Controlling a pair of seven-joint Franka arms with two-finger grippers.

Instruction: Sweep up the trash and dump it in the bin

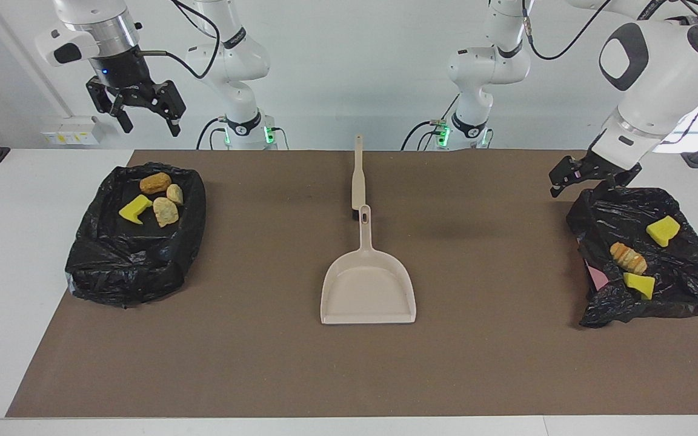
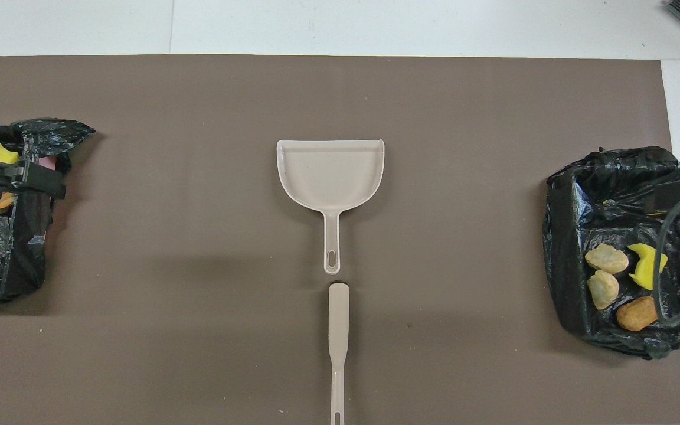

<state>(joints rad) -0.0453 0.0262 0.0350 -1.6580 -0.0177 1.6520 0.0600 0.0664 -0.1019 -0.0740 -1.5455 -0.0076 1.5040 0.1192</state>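
The trash lies in two black-bag-lined bins. The bin (image 1: 113, 272) at the right arm's end holds several pieces: a bread lump (image 1: 155, 182), two beige rocks (image 1: 165, 211) and a yellow sponge (image 1: 135, 208). The bin (image 1: 676, 297) at the left arm's end holds two yellow sponges (image 1: 663, 230) and a bread lump (image 1: 628, 257). The beige dustpan (image 1: 368, 284) lies empty mid-table, with the brush (image 1: 358, 175) in line with its handle, nearer the robots. My right gripper (image 1: 146, 121) hangs open and empty high over its bin. My left gripper (image 1: 588, 181) is open and empty, over its bin's rim.
A brown mat (image 1: 252, 363) covers the table between the bins. In the overhead view the dustpan (image 2: 330, 174) and brush (image 2: 338, 342) lie on the centre line. The right gripper (image 2: 676, 198) covers part of one bin (image 2: 570, 295), and the left gripper (image 2: 21, 180) part of the other (image 2: 21, 260).
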